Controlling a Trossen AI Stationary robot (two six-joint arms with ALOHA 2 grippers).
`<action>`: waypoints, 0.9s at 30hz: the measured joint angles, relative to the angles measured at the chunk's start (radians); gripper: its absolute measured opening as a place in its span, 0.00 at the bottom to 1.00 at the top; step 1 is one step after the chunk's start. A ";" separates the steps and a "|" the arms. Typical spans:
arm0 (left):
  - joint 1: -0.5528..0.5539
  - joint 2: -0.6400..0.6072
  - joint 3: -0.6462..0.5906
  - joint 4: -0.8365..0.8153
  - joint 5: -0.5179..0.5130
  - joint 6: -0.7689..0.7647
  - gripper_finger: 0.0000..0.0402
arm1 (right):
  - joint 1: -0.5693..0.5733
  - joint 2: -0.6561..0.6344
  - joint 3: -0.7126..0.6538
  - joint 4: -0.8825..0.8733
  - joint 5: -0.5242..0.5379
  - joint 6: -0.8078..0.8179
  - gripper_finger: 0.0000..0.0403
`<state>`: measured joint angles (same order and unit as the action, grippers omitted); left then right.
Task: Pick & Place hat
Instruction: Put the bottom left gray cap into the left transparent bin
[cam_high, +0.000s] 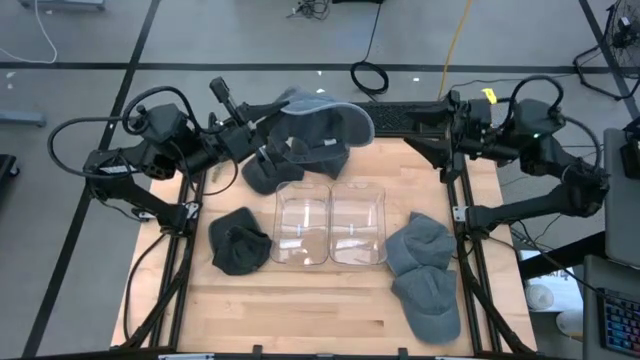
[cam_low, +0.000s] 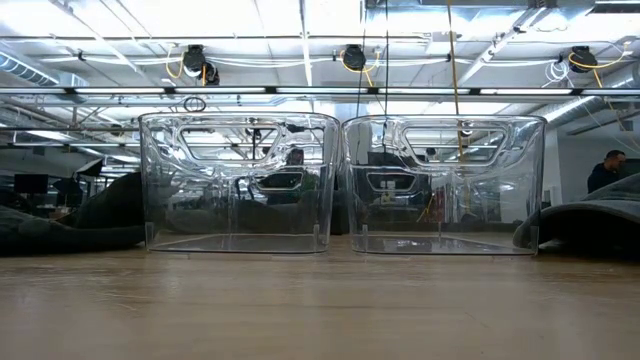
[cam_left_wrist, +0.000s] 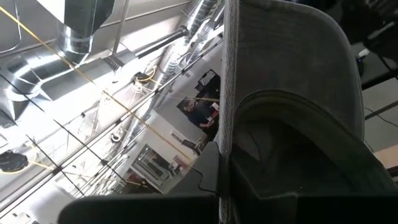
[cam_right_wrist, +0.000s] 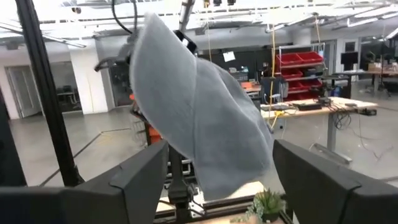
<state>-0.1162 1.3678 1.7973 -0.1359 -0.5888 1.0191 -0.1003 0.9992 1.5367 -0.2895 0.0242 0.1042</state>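
Note:
A grey cap (cam_high: 325, 122) is up in the air over the table's far edge, held by my left gripper (cam_high: 272, 140), which reaches in from the left and is shut on it. It fills the right half of the left wrist view (cam_left_wrist: 292, 93) and shows in the right wrist view (cam_right_wrist: 199, 118). My right gripper (cam_high: 455, 130) is moving, open, at the far right corner, apart from the cap; its fingers (cam_right_wrist: 143, 174) stand wide. Neither gripper appears in the low view. My left gripper has the cap pinched between its two fingers at an edge of the cloth (cam_left_wrist: 227, 143), which runs straight out from between them. It comes level from the table's left. The cap is lifted clear of the table, crown and brim (cam_high: 345, 110) spreading beyond the fingers.
Two clear bins (cam_high: 302, 225) (cam_high: 358, 225) stand side by side mid-table, also in the low view (cam_low: 238, 180) (cam_low: 445, 180). A dark hat (cam_high: 240, 242) lies left of them, another (cam_high: 262, 176) behind them. Two grey hats (cam_high: 420, 245) (cam_high: 430, 295) lie right.

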 joint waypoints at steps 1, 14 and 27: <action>0.000 0.000 0.000 -0.004 0.000 0.000 0.02 | 0.012 0.012 0.021 -0.001 0.000 -0.010 0.71; 0.000 0.049 0.001 -0.018 -0.042 0.018 0.02 | 0.146 0.227 0.266 -0.003 0.083 -0.072 0.75; -0.018 0.090 0.000 -0.024 -0.016 0.000 0.02 | 0.184 0.334 0.375 -0.099 0.213 -0.194 0.74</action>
<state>-0.1337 1.4578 1.7973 -0.1600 -0.6050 1.0187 0.0837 1.3329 1.9114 -0.3888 0.2371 -0.0903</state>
